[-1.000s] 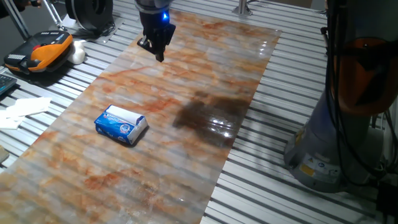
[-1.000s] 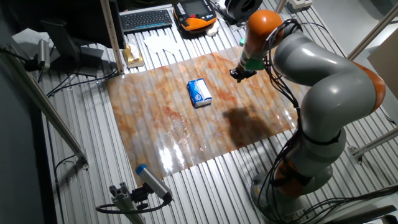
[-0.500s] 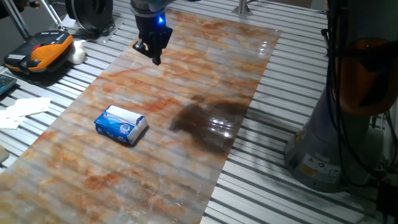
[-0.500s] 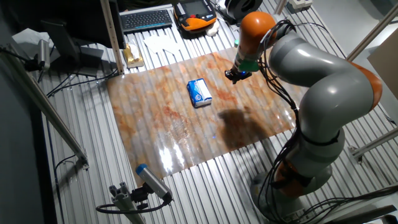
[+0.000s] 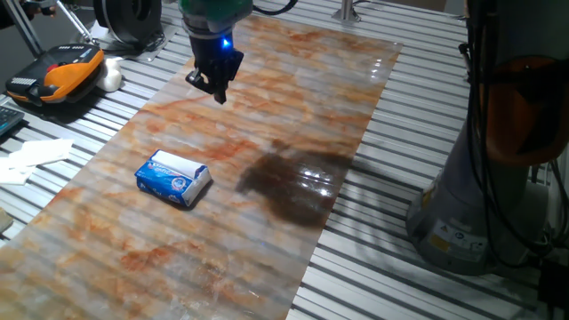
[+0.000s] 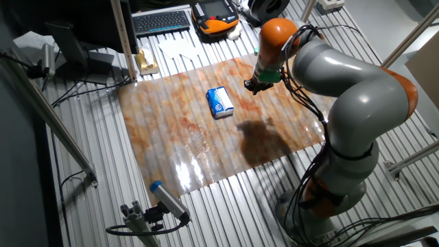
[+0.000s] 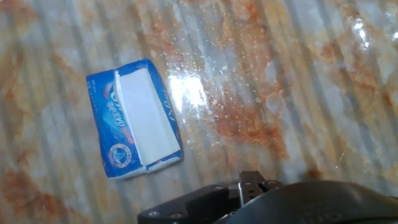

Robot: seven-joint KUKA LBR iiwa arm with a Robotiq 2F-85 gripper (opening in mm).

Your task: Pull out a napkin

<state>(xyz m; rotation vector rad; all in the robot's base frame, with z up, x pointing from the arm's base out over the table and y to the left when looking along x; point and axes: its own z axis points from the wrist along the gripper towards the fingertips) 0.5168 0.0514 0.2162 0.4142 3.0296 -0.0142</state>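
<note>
The blue-and-white tissue pack (image 5: 173, 178) lies flat on the marbled mat (image 5: 293, 80), left of middle. It also shows in the other fixed view (image 6: 219, 103) and in the hand view (image 7: 112, 149). White napkin tissue (image 7: 146, 118) shows through the pack's open top and lies flush inside it. My gripper (image 5: 218, 92) hovers above the mat, beyond the pack and apart from it, also seen in the other fixed view (image 6: 250, 86). Its fingers come together to a point and hold nothing. In the hand view only the hand's dark body shows at the bottom edge.
An orange-and-black device (image 5: 58, 71) and white papers (image 5: 31, 156) lie on the grey slats left of the mat. A keyboard (image 6: 161, 20) lies at the back. The arm's base (image 5: 480, 178) stands right of the mat. A blue-tipped camera is mounted on a post near the front.
My gripper has moved left, toward the tissue pack's side of the mat, still held high. The pack has not moved.
</note>
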